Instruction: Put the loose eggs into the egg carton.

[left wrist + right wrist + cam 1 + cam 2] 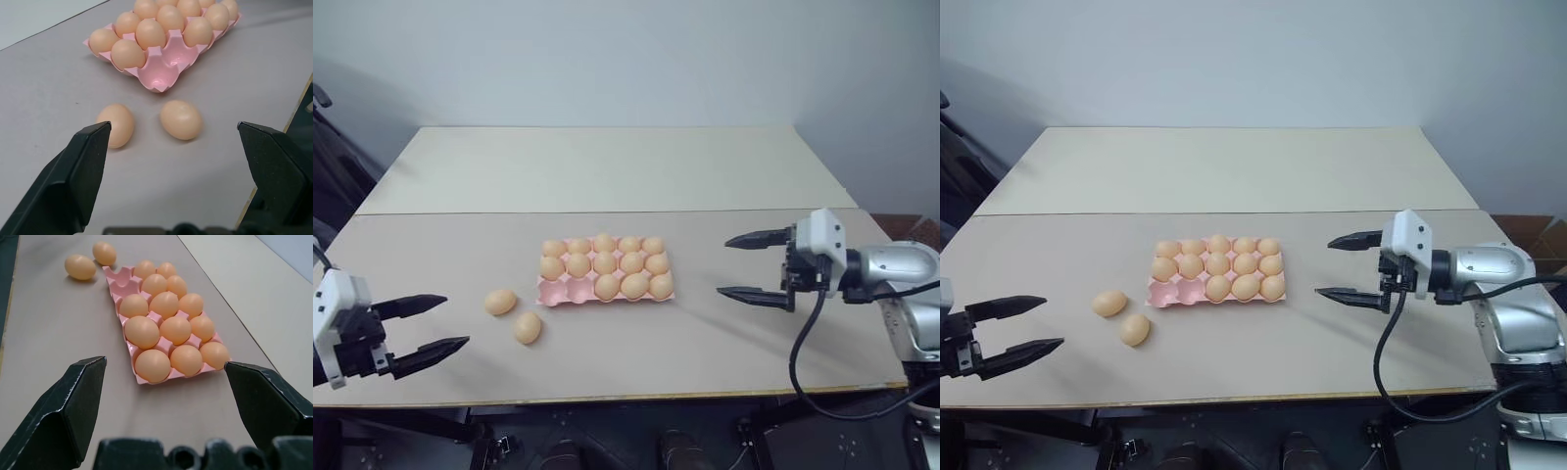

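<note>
A wide, pale beige counter (pixel 607 176) stretches away toward a plain light wall, with a seam running across it from side to side. Near the middle of the nearer panel lies the egg carton (pixel 570 291), a flat pink tray of moulded cups without a lid. Thirteen tan-orange eggs sit in it, filling the two far rows and three cups of the near row; the two near-row cups at the robot's left end are bare pink. Two loose eggs rest on the counter just to the left of the carton, apart from it and close to each other without touching: one egg (pixel 500 302) lies farther back, the other egg (pixel 528 327) sits a little nearer the front edge. The right claw (pixel 747 265) hangs above the counter to the right of the carton, pointing toward it, its two black fingers spread wide and holding nothing. The left claw (pixel 431 324) hovers at the near left corner of the counter, aimed at the two loose eggs, its fingers likewise wide apart and holding nothing.
</note>
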Robot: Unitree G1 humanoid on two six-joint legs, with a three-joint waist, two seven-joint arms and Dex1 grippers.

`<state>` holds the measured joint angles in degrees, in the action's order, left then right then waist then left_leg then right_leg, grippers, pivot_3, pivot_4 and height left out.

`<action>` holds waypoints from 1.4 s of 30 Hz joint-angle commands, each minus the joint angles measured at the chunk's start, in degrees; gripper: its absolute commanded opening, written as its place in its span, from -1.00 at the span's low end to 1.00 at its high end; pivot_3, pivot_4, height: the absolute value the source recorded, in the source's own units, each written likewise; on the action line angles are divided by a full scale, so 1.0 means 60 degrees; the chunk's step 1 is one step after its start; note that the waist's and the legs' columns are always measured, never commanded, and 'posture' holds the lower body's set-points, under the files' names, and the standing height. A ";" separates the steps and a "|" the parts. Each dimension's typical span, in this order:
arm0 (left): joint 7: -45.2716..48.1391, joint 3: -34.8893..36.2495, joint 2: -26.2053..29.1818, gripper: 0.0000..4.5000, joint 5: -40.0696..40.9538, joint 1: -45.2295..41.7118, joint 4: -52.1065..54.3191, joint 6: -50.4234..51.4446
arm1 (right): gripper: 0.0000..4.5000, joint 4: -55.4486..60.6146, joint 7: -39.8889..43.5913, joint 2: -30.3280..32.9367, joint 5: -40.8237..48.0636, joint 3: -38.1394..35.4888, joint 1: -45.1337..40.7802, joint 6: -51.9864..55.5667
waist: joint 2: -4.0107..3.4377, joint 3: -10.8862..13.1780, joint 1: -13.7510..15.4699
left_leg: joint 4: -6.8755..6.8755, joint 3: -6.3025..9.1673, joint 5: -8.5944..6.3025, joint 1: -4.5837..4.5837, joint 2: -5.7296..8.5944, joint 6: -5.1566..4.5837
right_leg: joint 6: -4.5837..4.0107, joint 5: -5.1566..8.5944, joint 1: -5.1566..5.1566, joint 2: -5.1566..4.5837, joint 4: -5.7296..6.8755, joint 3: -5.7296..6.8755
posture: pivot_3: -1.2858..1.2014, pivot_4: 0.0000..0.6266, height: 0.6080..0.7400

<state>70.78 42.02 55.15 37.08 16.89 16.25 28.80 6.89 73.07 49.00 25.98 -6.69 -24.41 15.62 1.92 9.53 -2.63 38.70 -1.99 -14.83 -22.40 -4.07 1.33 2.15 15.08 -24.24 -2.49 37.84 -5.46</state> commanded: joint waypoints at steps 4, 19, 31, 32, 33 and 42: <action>0.0006 -0.0219 0.0106 1.00 -0.0044 -0.0220 0.0090 -0.0160 | 1.00 0.0524 -0.0254 0.0088 0.0252 -0.0235 0.0046 0.0107 | 0.0000 0.0000 -0.0001 | 0.0001 -0.0001 0.0000 0.0000 0.0000 0.0000 | 0.0000 0.0000 -0.0001 0.0000 0.0002 -0.0002 | 0.03 -0.52 1.00; -0.1616 -0.3258 -0.0663 1.00 -0.1825 -0.1061 0.1009 -0.1027 | 1.00 0.0891 -0.0301 -0.0040 0.0337 -0.0152 0.0012 0.0138 | -0.0001 0.0001 0.0060 | 0.0003 0.0002 0.0000 0.0000 0.0003 0.0000 | 0.0002 -0.0001 0.0010 -0.0002 -0.0002 -0.0002 | 0.03 -0.52 1.00; -0.2161 -0.5954 -0.1039 1.00 -0.3678 -0.2554 -0.0499 -0.2089 | 1.00 0.1217 -0.0416 0.0026 0.0497 -0.0237 0.0023 0.0166 | -0.0002 0.0001 0.0056 | 0.0006 0.0003 0.0000 -0.0002 0.0005 0.0000 | 0.0002 -0.0002 0.0009 -0.0001 0.0002 -0.0003 | 0.03 -0.52 1.00; -0.2255 -0.6096 -0.1063 1.00 -0.3812 -0.2654 -0.0619 -0.2101 | 1.00 0.1241 -0.0428 0.0035 0.0511 -0.0255 0.0041 0.0170 | -0.0002 0.0001 0.0054 | 0.0006 0.0003 0.0000 -0.0002 0.0005 0.0000 | 0.0002 -0.0002 0.0010 -0.0001 0.0000 -0.0003 | 0.03 -0.52 1.00; -0.2318 -0.6192 -0.1078 1.00 -0.3911 -0.2728 -0.0705 -0.2121 | 1.00 0.1257 -0.0437 0.0043 0.0523 -0.0264 0.0054 0.0172 | -0.0002 0.0001 0.0055 | 0.0006 0.0003 0.0000 -0.0003 0.0005 0.0000 | 0.0002 -0.0002 0.0009 -0.0001 0.0000 -0.0003 | 0.03 -0.52 1.00; -0.2123 -0.6154 -0.1051 -0.05 -0.3740 -0.3299 -0.0912 -0.2452 | 1.00 0.1449 -0.0655 0.0081 0.0613 -0.0386 0.0248 0.0187 | -0.0002 0.0001 0.0076 | 0.0008 0.0004 0.0000 -0.0002 0.0005 0.0000 | 0.0003 -0.0002 0.0010 0.0000 0.0005 -0.0003 | 0.03 -0.52 1.00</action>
<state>57.52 3.46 48.12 13.69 -2.33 9.72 15.13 13.80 69.66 48.69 28.31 -7.09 -23.08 16.63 1.91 9.54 -2.17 38.75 -1.97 -14.83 -22.42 -4.04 1.33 2.16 15.07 -24.19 -2.49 37.87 -5.47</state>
